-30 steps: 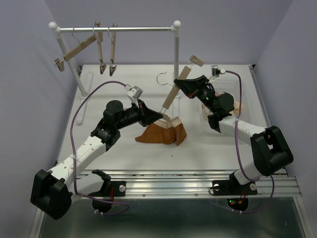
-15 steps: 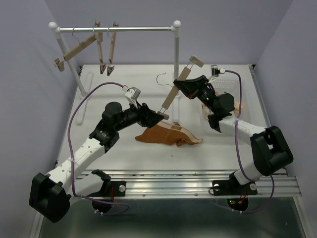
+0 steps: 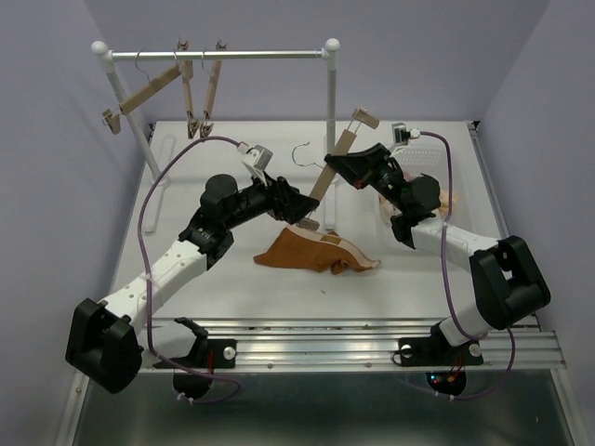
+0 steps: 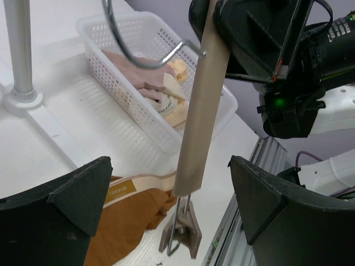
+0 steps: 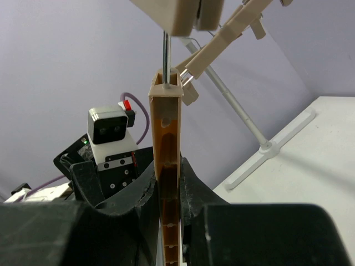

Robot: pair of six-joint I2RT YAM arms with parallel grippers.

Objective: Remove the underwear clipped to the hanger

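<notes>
The rust brown underwear [image 3: 311,253] lies flat on the table, free of the hanger [image 3: 321,186]; the left wrist view shows its cream waistband [image 4: 133,185] beside the hanger's empty lower clip [image 4: 183,235]. My right gripper [image 3: 350,167] is shut on the wooden hanger bar [image 5: 168,160] and holds it slanted above the table. My left gripper [image 3: 299,206] is open, its fingers [image 4: 72,205] wide on either side of the hanger's lower end [image 4: 201,111], touching nothing. Pink underwear [image 4: 138,62] and cream underwear [image 4: 173,105] lie in the white basket [image 4: 111,27].
The white basket [image 3: 428,153] stands at the far right behind the right arm. A white clothes rack [image 3: 218,55] crosses the back with several empty wooden clip hangers [image 3: 191,93]; its right post [image 3: 331,121] stands close behind the held hanger.
My left gripper opened and let go of the lower clip. The brown underwear dropped from the clip and spread on the table. The left arm lifted slightly away.
</notes>
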